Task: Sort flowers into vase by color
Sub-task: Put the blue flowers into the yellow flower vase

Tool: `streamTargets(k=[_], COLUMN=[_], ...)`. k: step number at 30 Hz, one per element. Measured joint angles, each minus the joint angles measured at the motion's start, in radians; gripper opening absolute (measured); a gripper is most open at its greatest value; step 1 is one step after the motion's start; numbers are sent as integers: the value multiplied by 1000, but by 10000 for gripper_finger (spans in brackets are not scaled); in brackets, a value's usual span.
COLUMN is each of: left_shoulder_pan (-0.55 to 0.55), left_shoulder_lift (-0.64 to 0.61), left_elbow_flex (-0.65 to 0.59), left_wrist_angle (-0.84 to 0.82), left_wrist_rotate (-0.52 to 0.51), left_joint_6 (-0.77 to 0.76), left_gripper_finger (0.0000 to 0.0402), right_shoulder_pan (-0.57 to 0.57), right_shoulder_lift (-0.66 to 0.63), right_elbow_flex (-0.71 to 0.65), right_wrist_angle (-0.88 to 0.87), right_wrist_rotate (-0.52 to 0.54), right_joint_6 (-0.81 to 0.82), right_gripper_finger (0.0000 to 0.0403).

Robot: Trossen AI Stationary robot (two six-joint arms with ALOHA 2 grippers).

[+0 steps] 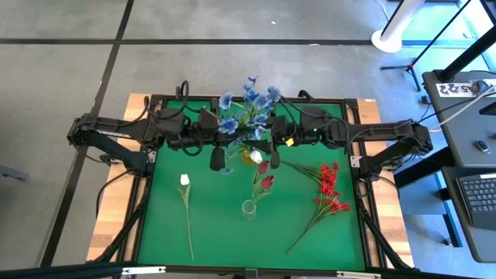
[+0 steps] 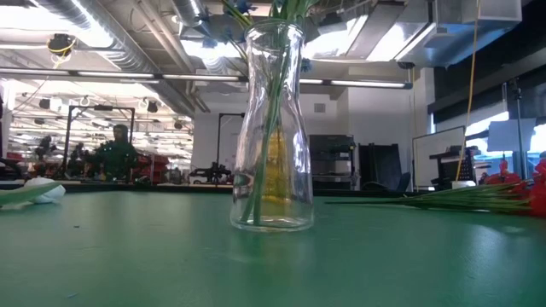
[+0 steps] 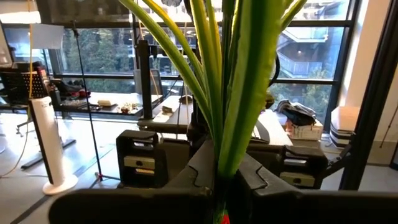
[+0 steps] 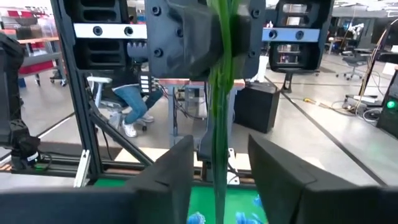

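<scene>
left gripper (image 3: 217,186) shut on blue flowers' stems (image 3: 239,93); right gripper (image 4: 217,168) open astride

You have a green-topped table (image 1: 209,232) in a black frame. On it stand a clear glass vase (image 2: 273,128) near the middle and a yellow one (image 1: 247,157) behind it (partly hidden). A white bud (image 1: 184,180) lies left, red sprays (image 1: 329,190) right.

Two matte black jointed arms (image 1: 124,132), blocky housings, black cables looping at twelve o'clock; round screws dot the wrist plates.
</scene>
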Motion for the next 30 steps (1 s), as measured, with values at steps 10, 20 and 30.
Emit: streamTargets(k=[10, 20, 30], left_shoulder_pan=[0, -12, -105], left_shoulder_lift=[0, -38, -131], left_elbow_flex=[0, 0, 0], left_wrist_angle=[-24, -92, -113], left_wrist_rotate=[-3, -98, -181], left_joint_6=[-1, -35, -7], left_gripper_finger=[9, 77, 165], right_shoulder_pan=[1, 0, 0], right_shoulder_lift=[-1, -46, -209], right_elbow_flex=[0, -1, 1], right_wrist_angle=[16, 12, -90], right_wrist_rotate=[17, 121, 123], right_joint_6=[-17, -26, -28], right_gripper_finger=[13, 9, 4])
